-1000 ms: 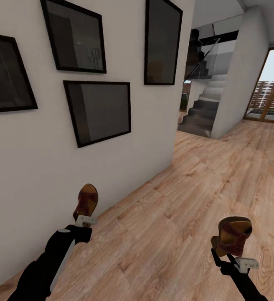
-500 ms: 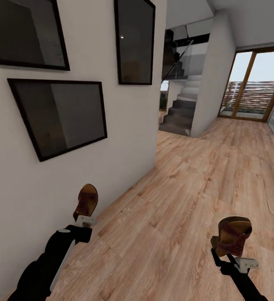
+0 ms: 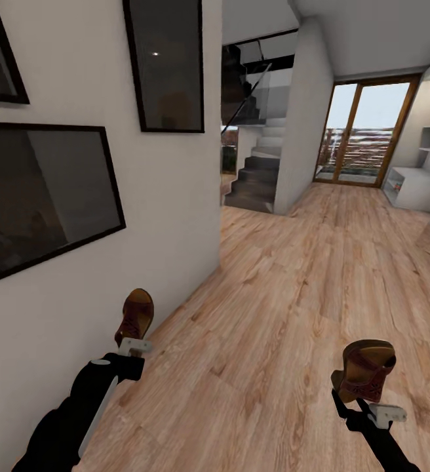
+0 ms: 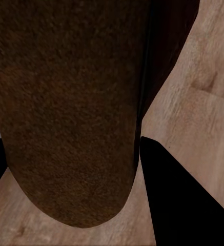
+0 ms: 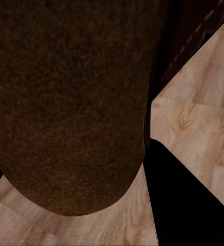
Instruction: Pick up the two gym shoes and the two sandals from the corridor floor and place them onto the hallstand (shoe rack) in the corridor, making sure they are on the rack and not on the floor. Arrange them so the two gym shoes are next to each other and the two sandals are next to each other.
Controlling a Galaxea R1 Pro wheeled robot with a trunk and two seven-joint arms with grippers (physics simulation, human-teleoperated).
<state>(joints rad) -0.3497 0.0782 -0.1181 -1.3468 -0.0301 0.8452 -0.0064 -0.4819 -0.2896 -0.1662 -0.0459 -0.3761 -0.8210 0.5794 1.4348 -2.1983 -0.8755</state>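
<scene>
Corridor: white wall [image 3: 175, 216] with dark frames at 10 o'clock, plank floor [image 3: 293, 275] running to stairs and a glazed door at 1 o'clock. The view has swung right since a second ago, bringing white shelving [image 3: 415, 187] in at 2 o'clock; likely the turn toward the rack.

Left claw [image 3: 135, 345] is clamped on one brown sandal [image 3: 135, 318], toe up; right claw [image 3: 372, 410] is clamped on the other sandal [image 3: 364, 370]. Both are off the floor.
</scene>
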